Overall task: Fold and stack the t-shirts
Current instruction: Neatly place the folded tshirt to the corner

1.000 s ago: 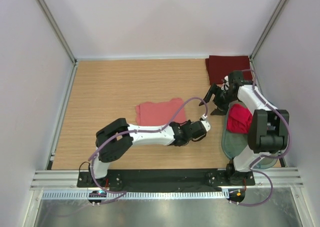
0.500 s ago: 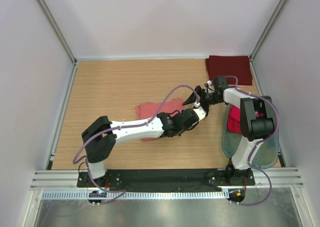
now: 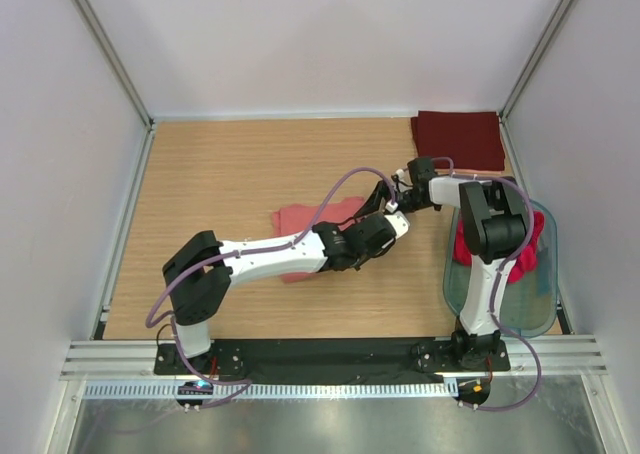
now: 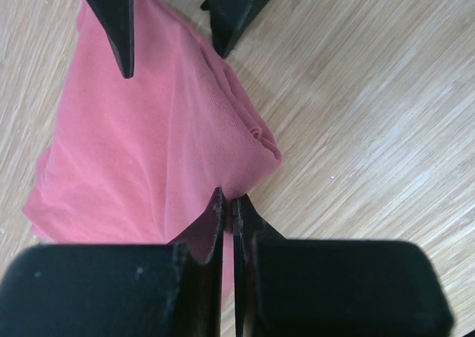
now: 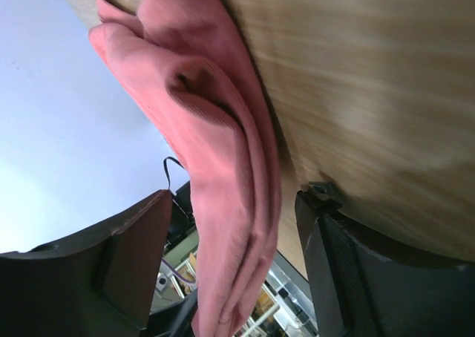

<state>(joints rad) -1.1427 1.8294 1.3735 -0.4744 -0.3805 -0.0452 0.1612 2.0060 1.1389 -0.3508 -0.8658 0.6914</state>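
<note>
Top external: the left arm reaches across the table to the right edge of the salmon-pink t-shirt, which lies flat near the table's middle. The right arm bends in from the other side, and both sets of jaws meet at that edge. A dark maroon t-shirt lies folded in the far right corner. Brighter red-pink t-shirts sit in the greenish tub, partly behind the right arm.

Left wrist: the left jaws are pressed together, tips at the shirt's near edge; whether cloth is pinched, I cannot tell. Opposite, the right fingers stand wide apart — one over the cloth, the other over bare wood just beside it.

Right wrist: the right jaws are wide, and the shirt's bunched, folded edge runs between the two fingers — neither closed on it.
</note>
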